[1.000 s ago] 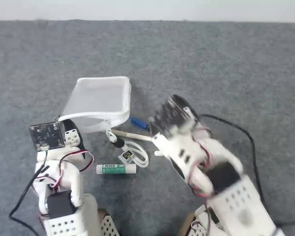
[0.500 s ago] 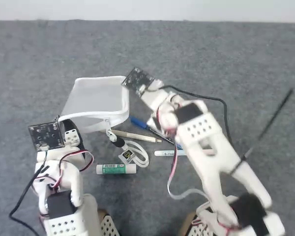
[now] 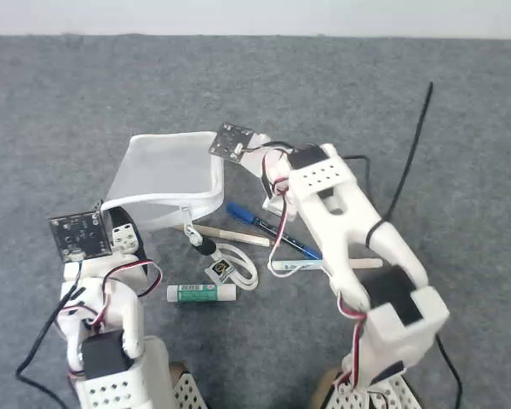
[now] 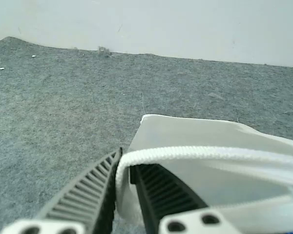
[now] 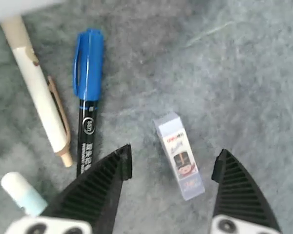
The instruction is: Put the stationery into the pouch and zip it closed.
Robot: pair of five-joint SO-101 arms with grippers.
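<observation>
Likely a robotics lab or test corner: a bench (image 3: 111, 85) covered in grey carpet-like fabric, a bare white wall (image 4: 185, 24) behind, and two small arms (image 3: 358, 230) (wiring exposed).

A grey felt-like surface (image 3: 460, 102) runs back to a pale wall (image 3: 255, 15) behind it.

Three pens (image 3: 268, 228); one pouch (image 3: 166, 175), eraser (image 5: 179, 162), glue-stick (image 3: 201, 292)

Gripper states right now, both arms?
Left gripper: shut on the pouch rim.
Right gripper: open, over the small eraser, holding nothing.
</observation>
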